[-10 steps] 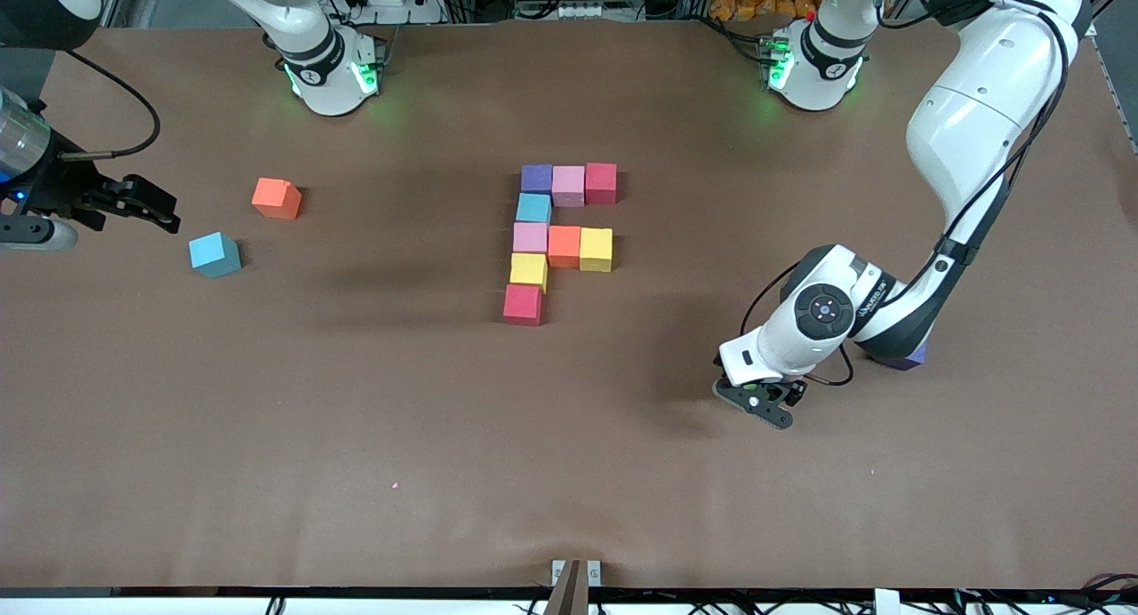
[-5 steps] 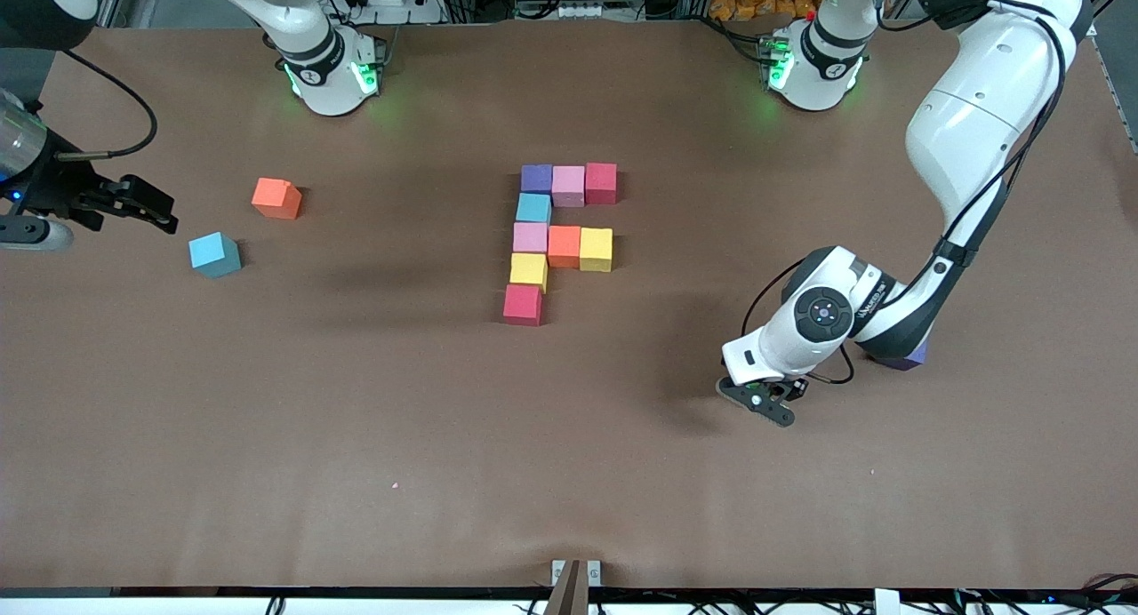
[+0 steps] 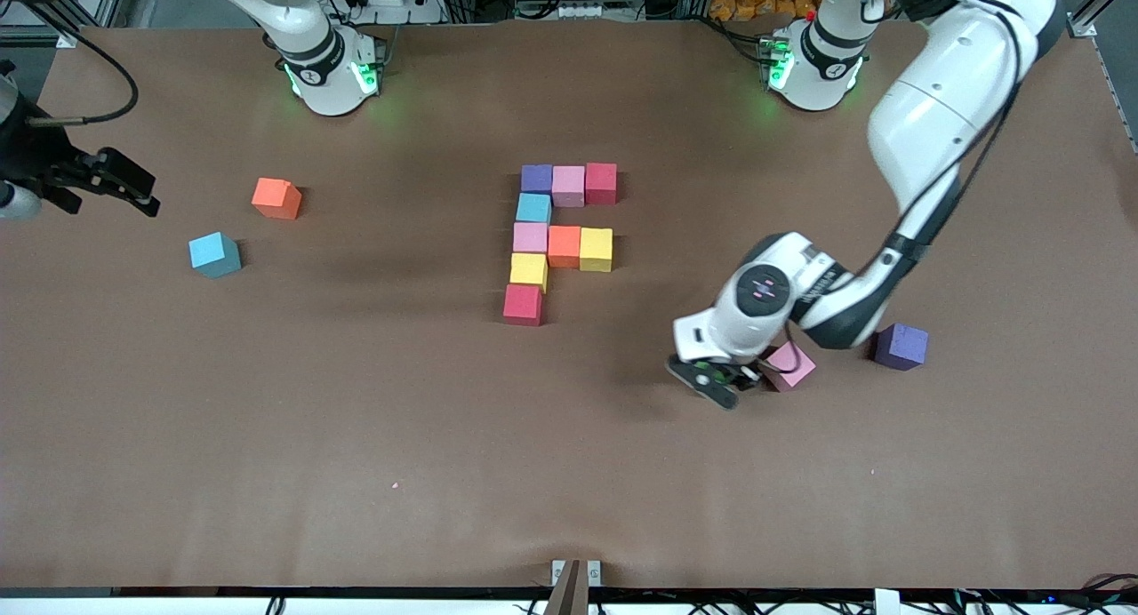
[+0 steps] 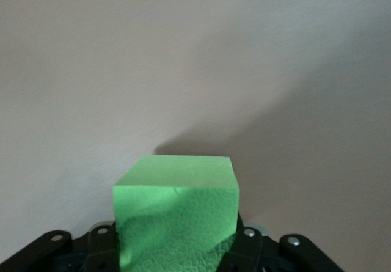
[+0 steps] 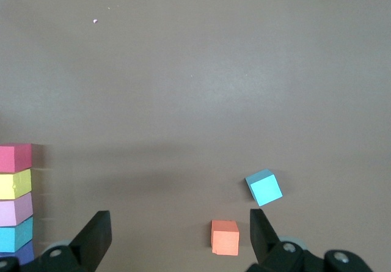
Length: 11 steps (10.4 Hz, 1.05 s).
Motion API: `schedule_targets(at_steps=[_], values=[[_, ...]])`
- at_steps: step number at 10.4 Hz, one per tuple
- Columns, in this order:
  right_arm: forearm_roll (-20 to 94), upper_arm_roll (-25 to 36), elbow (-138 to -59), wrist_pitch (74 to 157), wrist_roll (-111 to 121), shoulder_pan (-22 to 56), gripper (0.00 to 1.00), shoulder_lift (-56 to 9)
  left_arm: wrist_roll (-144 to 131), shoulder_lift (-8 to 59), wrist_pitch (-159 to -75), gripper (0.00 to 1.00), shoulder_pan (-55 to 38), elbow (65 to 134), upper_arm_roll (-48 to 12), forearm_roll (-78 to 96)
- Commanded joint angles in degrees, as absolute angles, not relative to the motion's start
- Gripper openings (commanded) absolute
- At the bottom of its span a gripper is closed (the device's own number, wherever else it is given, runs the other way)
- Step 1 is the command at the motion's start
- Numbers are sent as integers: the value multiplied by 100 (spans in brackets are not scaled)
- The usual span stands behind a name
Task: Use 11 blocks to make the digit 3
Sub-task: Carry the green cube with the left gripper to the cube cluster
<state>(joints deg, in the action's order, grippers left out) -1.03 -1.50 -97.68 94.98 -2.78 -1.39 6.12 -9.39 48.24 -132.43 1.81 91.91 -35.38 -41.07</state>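
The brown table (image 3: pixel 356 437) carries a partial digit 3 (image 3: pixel 560 239) of nine touching blocks at its middle: purple, pink and red in the row farthest from the front camera, then blue, then pink, orange and yellow, then yellow, then red nearest. The left gripper (image 3: pixel 711 379), toward the left arm's end, is clamped on a green block (image 4: pixel 175 220); the front view shows only a sliver of it, the wrist view shows it plainly. A loose pink block (image 3: pixel 789 365) lies partly hidden beside the wrist, a purple block (image 3: pixel 900 346) near it. The right gripper (image 3: pixel 133 188) waits with fingers apart over the right arm's end, its arm cut off, near a loose orange block (image 3: pixel 276 197) and blue block (image 3: pixel 214 254).
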Motion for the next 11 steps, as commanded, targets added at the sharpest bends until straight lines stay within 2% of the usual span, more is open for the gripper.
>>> schedule_targets(at_steps=[1,3,5,11], values=[[-26,-220,-9458,9413,-220,-193,100,493,-949,4694,-13166,11,10,9132,-3533,-4280],[0,-211,-9046,9299,-229,-307,100,361,-574,4632,-13140,11,-297,9114,-3559,-4254],[-78,-246,-9000,8905,-290,-211,100,404,-318,4632,-13140,11,-632,9097,-3699,-4193],[-61,-237,-9070,8895,-308,-158,100,404,1876,4719,-13131,10,-1081,8641,-3823,-3359]])
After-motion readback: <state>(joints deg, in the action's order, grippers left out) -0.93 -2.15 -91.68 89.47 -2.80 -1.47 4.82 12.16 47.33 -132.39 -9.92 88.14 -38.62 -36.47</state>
